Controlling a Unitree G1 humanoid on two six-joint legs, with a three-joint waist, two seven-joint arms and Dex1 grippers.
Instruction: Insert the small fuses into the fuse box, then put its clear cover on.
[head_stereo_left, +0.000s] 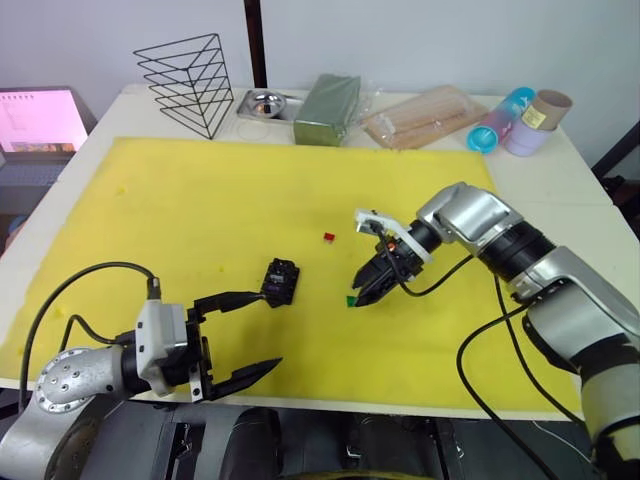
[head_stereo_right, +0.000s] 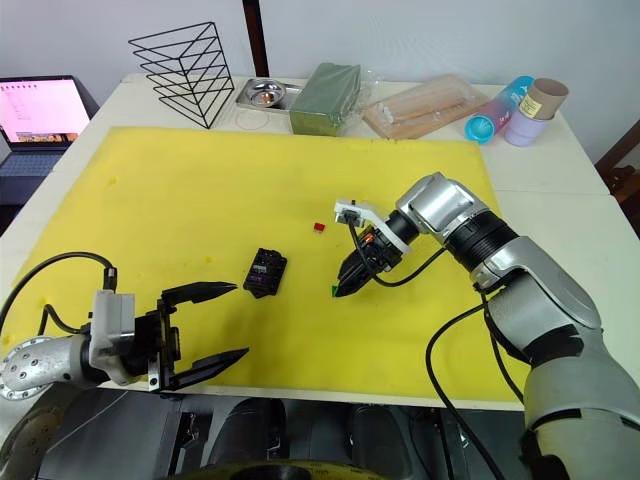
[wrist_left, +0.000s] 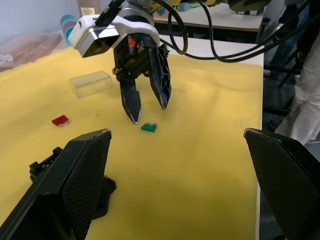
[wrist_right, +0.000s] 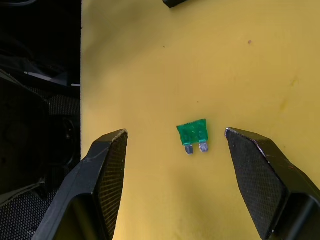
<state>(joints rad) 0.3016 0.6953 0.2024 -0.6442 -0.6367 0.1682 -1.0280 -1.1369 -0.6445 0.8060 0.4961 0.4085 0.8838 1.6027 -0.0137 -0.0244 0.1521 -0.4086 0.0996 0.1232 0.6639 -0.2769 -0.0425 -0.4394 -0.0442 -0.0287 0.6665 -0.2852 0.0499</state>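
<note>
Early stage, as far as can be judged. Fuse box (head_stereo_left: 281, 279) sits near the middle of the yellow mat (head_stereo_left: 200, 200) on the surface; whether any slot is filled is too small to tell.

Green fuse (wrist_right: 192, 133) lies flat on the mat, blades showing, between the spread fingers of the right pincer (head_stereo_left: 364, 292), which hovers just above it, open, touching nothing. Red fuse (head_stereo_left: 329, 237) lies loose on the mat, apart from the box and beyond the green one. Purple and pale fuses not made out.

Clear cover (wrist_left: 91, 83) rests on the mat behind the right pincer, off the box.

Left pincer (head_stereo_left: 238, 335) is at the mat's near edge, fingers wide apart, empty, just short of the box.

Left to do, by my reading: grasp green, seat it, then red and the others, then the cover.
</note>
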